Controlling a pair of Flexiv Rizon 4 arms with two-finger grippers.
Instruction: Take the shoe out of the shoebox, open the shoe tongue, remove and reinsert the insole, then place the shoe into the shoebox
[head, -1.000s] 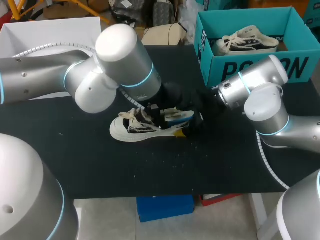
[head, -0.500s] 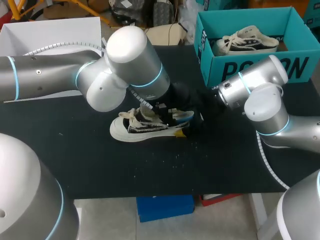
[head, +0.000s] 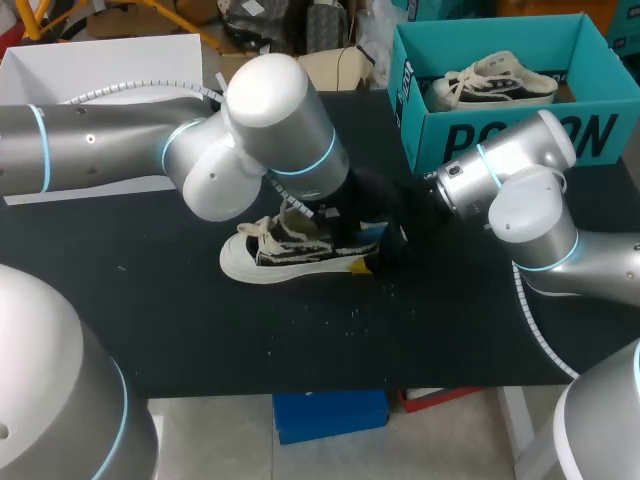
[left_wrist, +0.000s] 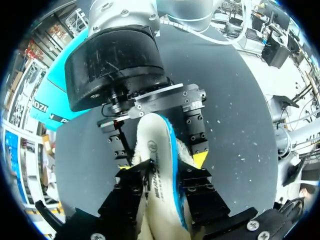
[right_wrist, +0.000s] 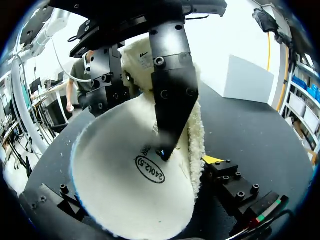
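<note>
A black-and-white laced shoe (head: 270, 255) lies mid-table, toe to the left. Over its heel opening sits my left gripper (head: 335, 222), shut on the white, blue-edged insole (left_wrist: 160, 165), which stands pinched between its black fingers (left_wrist: 132, 195). From the right wrist view the insole (right_wrist: 135, 170) bulges toward me, with one left finger (right_wrist: 170, 100) pressed on its printed face. My right gripper (head: 385, 245) is at the shoe's heel, fingers wide apart on either side of it, one yellow tip (right_wrist: 212, 159) against the fleece lining (right_wrist: 200, 135).
A teal shoebox (head: 500, 135) stands at the back right with a second shoe (head: 495, 80) inside. A white box (head: 100, 60) sits at the back left. Small white crumbs dot the black table (head: 330, 330) in front of the shoe.
My left arm has shifted right over the shoe's heel and its fingers have closed onto the insole. The right arm and the shoe have stayed put.
</note>
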